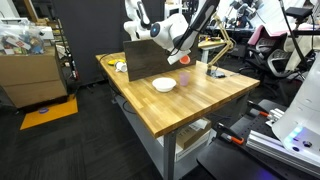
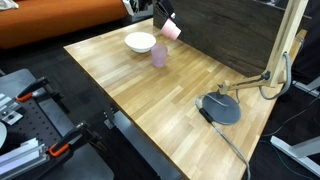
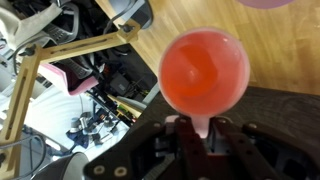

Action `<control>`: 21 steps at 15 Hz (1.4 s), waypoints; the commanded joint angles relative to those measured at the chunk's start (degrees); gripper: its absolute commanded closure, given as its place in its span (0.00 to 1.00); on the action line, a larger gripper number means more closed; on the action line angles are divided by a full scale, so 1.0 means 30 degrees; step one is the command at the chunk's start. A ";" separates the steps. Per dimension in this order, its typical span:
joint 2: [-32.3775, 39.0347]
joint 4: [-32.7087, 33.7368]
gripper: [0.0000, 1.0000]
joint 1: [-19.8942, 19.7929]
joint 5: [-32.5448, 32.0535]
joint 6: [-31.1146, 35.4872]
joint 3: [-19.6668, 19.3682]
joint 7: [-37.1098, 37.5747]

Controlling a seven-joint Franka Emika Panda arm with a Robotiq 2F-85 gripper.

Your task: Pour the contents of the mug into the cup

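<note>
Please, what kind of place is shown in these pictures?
Probably a robotics lab or workshop. A wooden workbench stands among clutter, a large cardboard box sits beside it, and the wrist view shows tangled cables and gear behind.

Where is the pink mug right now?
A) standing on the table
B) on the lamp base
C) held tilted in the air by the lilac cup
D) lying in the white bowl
C: the pink mug hangs tilted clear of the table, just up beside the lilac cup, apart from the white bowl.

Butcher-block table [image 1: 200, 100] on dark floor [image 1: 90, 150]
</note>
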 commanded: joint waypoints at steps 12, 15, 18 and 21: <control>-0.4491 -0.5020 0.96 -0.3832 1.6957 0.6224 -0.1235 -1.0880; -0.5372 -0.6547 0.96 -0.3863 1.9820 0.6320 -0.2558 -1.1206; -0.5343 -0.7772 0.96 -0.3919 2.1105 0.7354 -0.3731 -1.0593; -0.4492 -0.8527 0.96 -0.4058 2.2342 0.9068 -0.4495 -1.0396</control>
